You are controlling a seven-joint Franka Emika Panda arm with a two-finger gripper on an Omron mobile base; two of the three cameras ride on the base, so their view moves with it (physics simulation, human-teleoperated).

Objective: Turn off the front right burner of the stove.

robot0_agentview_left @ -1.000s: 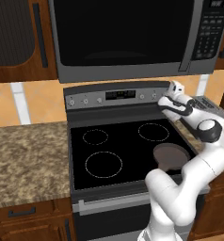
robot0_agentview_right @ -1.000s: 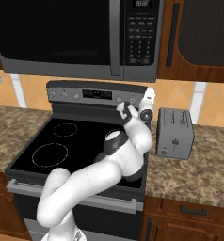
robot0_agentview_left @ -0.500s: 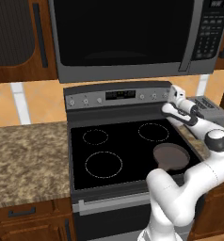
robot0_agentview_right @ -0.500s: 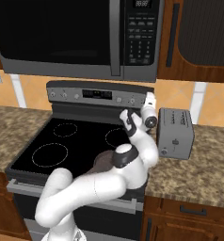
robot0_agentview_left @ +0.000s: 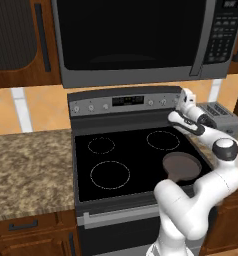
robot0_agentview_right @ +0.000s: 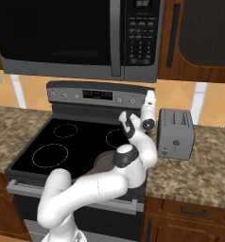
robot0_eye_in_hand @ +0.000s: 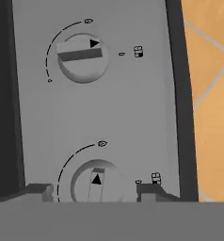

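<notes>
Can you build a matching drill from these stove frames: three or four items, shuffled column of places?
Items:
1. brown frying pan
2. silver toaster
3. black-doored microwave
4. large white-dashed ring

Places:
A. above the steel-grey stove
B. front left of the cooktop
C. front right of the cooktop
D. on the granite counter, right of the stove

Pairs: 1-C, 2-D, 3-A, 4-B

1. Arm (robot0_agentview_left: 191,210): glossy white rounded segments, thick tubes.
2. Joints: dark grey-black caps and rings, one round cap near wrist.
3. Gripper (robot0_eye_in_hand: 95,190): two small dark grey finger tips.
</notes>
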